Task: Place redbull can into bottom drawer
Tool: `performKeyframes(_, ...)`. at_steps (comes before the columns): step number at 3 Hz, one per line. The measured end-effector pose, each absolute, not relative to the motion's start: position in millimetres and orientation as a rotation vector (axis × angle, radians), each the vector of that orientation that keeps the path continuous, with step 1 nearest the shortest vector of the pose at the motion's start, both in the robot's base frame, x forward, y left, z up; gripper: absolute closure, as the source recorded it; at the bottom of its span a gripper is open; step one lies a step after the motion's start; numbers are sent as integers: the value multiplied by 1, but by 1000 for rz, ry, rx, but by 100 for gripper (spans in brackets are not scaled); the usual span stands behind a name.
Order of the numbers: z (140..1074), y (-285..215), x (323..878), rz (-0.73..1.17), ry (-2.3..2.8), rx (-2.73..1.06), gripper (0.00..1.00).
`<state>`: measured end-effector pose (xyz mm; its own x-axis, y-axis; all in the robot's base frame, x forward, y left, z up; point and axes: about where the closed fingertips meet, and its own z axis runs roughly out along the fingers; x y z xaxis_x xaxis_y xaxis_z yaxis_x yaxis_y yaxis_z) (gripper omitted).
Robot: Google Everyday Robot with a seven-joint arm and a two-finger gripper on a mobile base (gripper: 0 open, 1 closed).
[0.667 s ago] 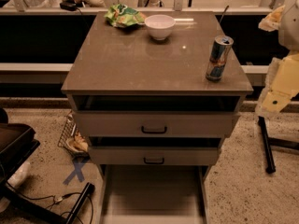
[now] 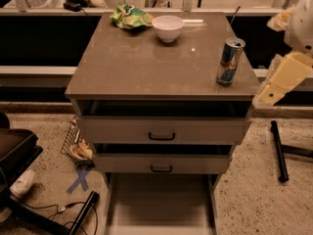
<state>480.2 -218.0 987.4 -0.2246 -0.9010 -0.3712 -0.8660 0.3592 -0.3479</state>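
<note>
The redbull can (image 2: 230, 61) stands upright on the brown cabinet top (image 2: 146, 67), near its right front corner. The bottom drawer (image 2: 160, 202) is pulled out at the foot of the cabinet, a shallow light-grey tray that looks empty. My gripper (image 2: 260, 98) is the cream-coloured end of the arm at the right edge of the view. It hangs beside the cabinet's right side, a little right of the can, and does not touch it. It holds nothing that I can see.
A white bowl (image 2: 167, 28) and a green snack bag (image 2: 129, 16) sit at the back of the top. Two upper drawers with black handles (image 2: 161, 136) stand slightly ajar. A black bar (image 2: 279, 151) lies on the floor right; a wire basket (image 2: 76, 143), cables and dark furniture are on the left.
The cream arm end at the right has shifted slightly left and up, closer to the can. The can, bowl and drawers have not moved.
</note>
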Motion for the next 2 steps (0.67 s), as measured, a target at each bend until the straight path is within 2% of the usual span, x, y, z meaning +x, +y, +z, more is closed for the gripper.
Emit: performKeyframes(2,946,-274,546,144,1995,-1048,0)
